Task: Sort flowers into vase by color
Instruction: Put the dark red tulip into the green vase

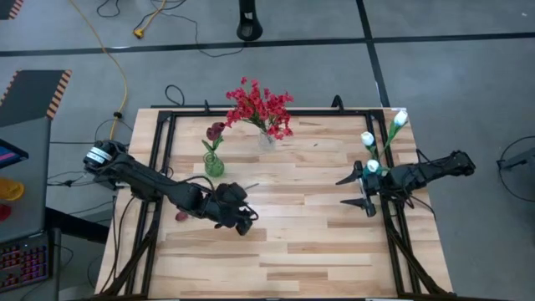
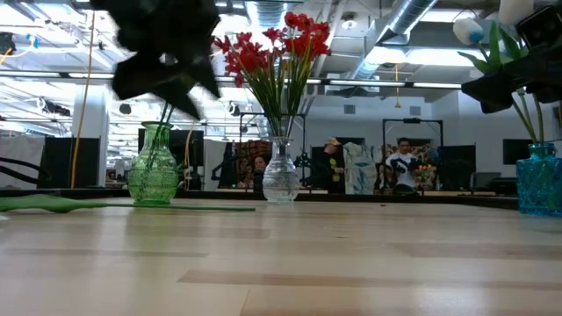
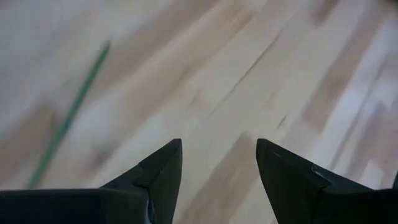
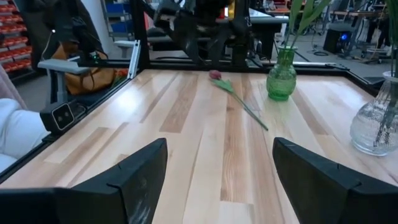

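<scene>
A maroon tulip (image 4: 214, 75) lies flat on the wooden table, its green stem (image 4: 249, 113) stretched out beside my left arm. My left gripper (image 1: 242, 217) hovers open above the table just past that stem (image 3: 68, 118), with nothing between its fingers. A green vase (image 1: 214, 164) holds one maroon tulip (image 1: 216, 131). A clear vase (image 1: 266, 140) holds the red flowers (image 1: 259, 105). A blue vase (image 2: 537, 180) at the right edge holds white tulips (image 1: 368, 139). My right gripper (image 1: 355, 191) waits open beside the blue vase, pointing level across the table.
A black metal frame (image 1: 159, 167) runs along the table's left, far and right sides. The near half of the tabletop (image 1: 292, 251) is bare wood. People stand in the room behind the table (image 2: 404, 162).
</scene>
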Controlling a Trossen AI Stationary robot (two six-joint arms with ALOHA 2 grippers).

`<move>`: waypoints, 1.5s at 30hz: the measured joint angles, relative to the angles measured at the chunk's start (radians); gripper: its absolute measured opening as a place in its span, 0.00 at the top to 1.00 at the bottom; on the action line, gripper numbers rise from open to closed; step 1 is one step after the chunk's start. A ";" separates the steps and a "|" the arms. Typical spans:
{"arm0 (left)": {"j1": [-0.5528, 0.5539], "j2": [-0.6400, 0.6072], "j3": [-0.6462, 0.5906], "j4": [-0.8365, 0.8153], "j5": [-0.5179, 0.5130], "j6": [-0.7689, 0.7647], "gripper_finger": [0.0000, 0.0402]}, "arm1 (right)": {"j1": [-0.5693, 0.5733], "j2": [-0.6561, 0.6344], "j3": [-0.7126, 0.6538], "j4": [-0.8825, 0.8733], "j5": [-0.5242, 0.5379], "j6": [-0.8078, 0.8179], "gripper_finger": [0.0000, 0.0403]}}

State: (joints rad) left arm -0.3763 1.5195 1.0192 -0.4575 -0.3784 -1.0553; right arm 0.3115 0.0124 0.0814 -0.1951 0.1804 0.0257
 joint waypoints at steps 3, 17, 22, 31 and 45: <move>0.000 0.002 0.000 -0.096 0.086 -0.139 0.52 | 0.000 0.000 0.000 -0.001 0.000 0.000 0.21; 0.006 0.004 -0.077 -0.406 0.203 -0.770 0.52 | 0.000 0.000 0.000 -0.003 0.002 0.001 0.21; 0.006 0.004 -0.134 -0.409 0.249 -0.952 0.52 | 0.000 0.000 -0.001 -0.003 0.003 0.001 0.21; 0.028 0.005 -0.159 -0.413 0.198 -1.273 0.52 | 0.000 0.000 -0.001 -0.004 0.004 0.001 0.21; 0.054 0.005 -0.159 -0.399 0.069 -1.498 0.52 | 0.000 0.000 -0.002 -0.005 0.004 0.001 0.21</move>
State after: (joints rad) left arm -0.3225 1.5242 0.8604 -0.8566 -0.3090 -2.5536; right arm 0.3115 0.0128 0.0799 -0.1997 0.1844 0.0269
